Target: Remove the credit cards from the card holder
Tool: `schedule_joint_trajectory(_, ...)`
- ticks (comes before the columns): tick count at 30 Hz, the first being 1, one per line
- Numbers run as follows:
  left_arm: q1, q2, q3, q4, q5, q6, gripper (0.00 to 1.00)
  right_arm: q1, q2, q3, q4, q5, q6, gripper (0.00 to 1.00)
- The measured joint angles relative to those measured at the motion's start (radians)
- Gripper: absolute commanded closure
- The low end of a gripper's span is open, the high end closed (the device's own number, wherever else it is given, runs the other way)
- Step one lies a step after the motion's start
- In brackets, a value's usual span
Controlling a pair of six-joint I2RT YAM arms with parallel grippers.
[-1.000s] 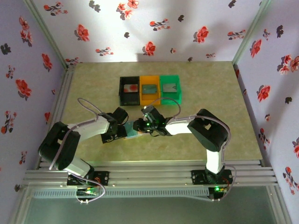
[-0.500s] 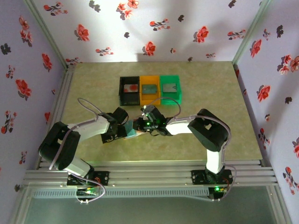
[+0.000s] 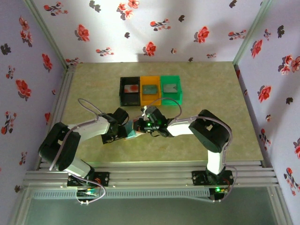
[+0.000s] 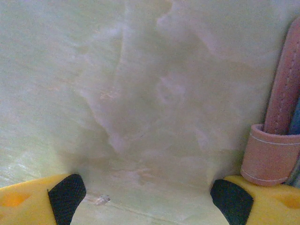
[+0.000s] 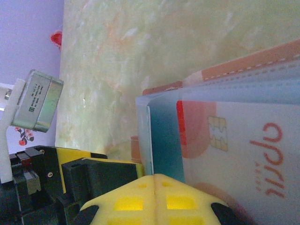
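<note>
The card holder (image 3: 131,134) lies open on the table between both grippers; its pinkish-tan edge (image 5: 243,63) frames clear inner pockets. A credit card (image 5: 234,140) with a chip and a red patch sits in a pocket, face up. My right gripper (image 5: 154,180) is shut, its yellow tips meeting over the teal strip beside the card with nothing visibly between them. My left gripper (image 4: 145,197) stands wide open on the table, bare tabletop between its fingers. The holder's tan loop (image 4: 269,157) is against its right finger.
A black bin (image 3: 130,90), an orange bin (image 3: 150,90) and a green bin (image 3: 170,88) stand in a row behind the grippers, each with something flat inside. The left gripper's body (image 5: 89,178) sits close beside my right fingertips. The tabletop (image 3: 211,89) spreads to the walls.
My right gripper has closed fully and edged slightly left over the card holder. The left arm has stayed put, still open.
</note>
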Motion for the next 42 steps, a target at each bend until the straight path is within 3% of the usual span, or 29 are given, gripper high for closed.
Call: schedule_joint_trajectory(42, -0.002, 0.005, 0.009, -0.010, 0.000, 0.001, 0.18, -0.100, -0.197, -0.183, 0.023, 0.039, 0.014, 1.00)
